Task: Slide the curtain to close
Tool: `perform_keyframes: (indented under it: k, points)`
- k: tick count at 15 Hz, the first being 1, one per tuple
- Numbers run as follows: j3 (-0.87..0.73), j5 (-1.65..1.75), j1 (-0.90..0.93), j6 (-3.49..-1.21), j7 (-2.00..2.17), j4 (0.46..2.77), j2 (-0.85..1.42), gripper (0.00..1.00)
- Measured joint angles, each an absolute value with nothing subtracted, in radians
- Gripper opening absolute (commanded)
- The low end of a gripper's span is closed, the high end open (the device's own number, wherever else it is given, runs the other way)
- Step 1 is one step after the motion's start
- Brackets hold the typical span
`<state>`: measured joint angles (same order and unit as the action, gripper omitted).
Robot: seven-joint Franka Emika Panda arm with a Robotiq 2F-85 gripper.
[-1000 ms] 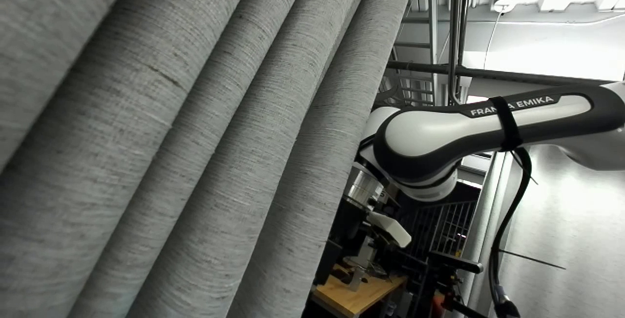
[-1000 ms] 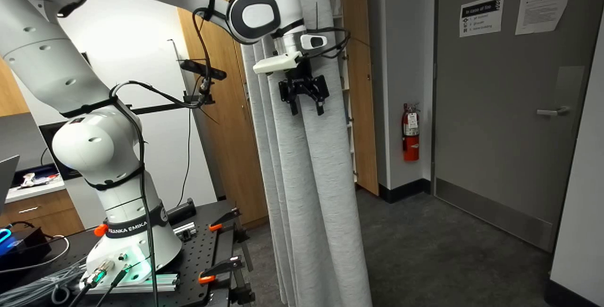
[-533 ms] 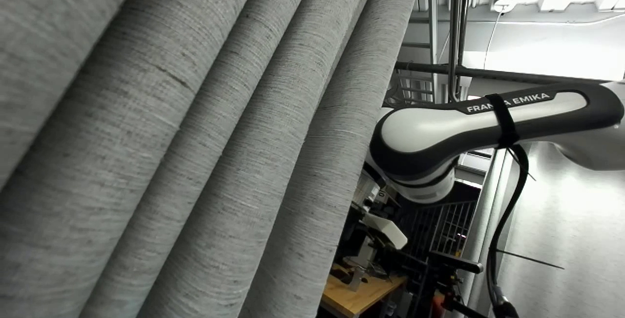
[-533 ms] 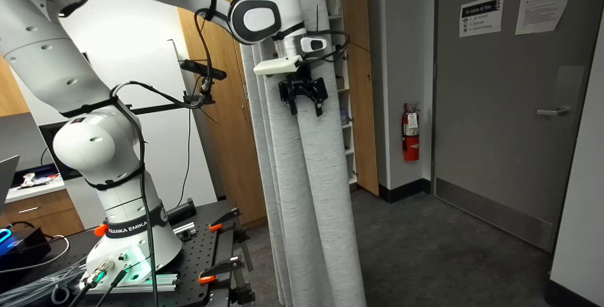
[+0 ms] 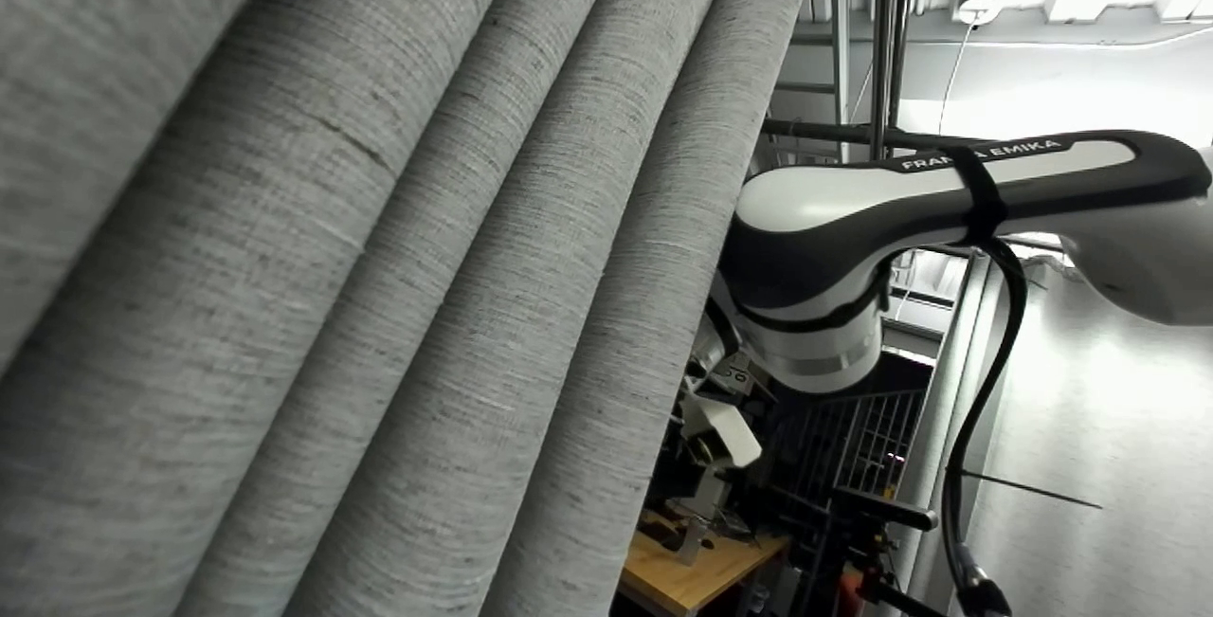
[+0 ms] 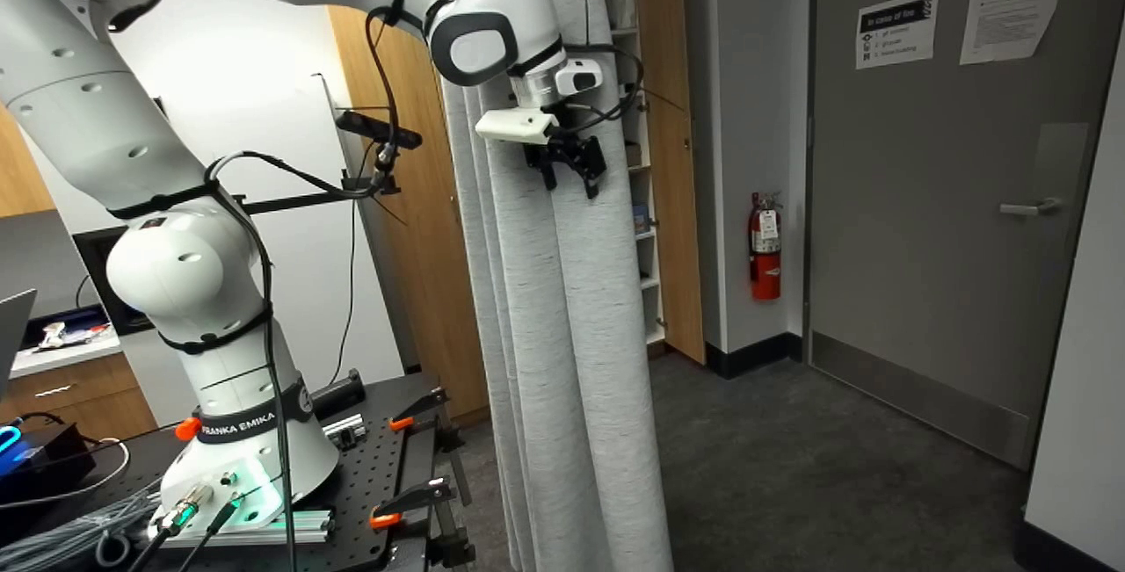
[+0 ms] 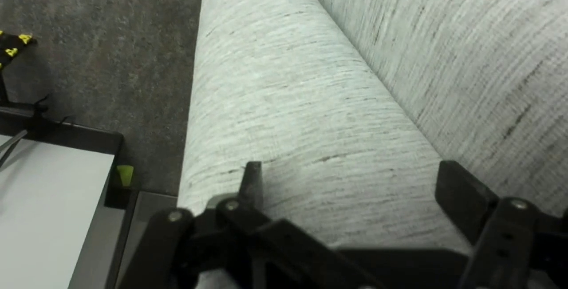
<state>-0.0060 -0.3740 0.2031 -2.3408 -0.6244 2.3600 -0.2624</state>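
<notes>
Curtain (image 5: pixel 407 276) of light-grey woven fabric fills, in an exterior view, the left side, with broad pleats which run diagonally; its edge hides a part of the robot arm (image 5: pixel 824 195). Below the arm, a wooden counter (image 5: pixel 697 574) is partly visible.

In an exterior view, the claw (image 6: pixel 569 184) points downward before the upper part of the curtain, which hangs between the black counter (image 6: pixel 369 458), on which the arm is mounted, and the grey door (image 6: pixel 940 247). Near this door hangs a red fire extinguisher (image 6: pixel 765 247).

In the wrist view, the claw is released: its two fingers (image 7: pixel 463 193) stand wide apart, and curtain pleats are seen between them. Whether the fingers touch the curtain, I cannot tell. At its left appear dark floor (image 7: pixel 120 58) and a white flat surface (image 7: pixel 49 191).
</notes>
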Motion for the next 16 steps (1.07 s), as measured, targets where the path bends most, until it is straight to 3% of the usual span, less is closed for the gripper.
perform_keyframes:
  k: [16]
  points:
    - [0.015, -0.642, 0.299, -2.509, -0.724, 2.448, -0.313, 1.0]
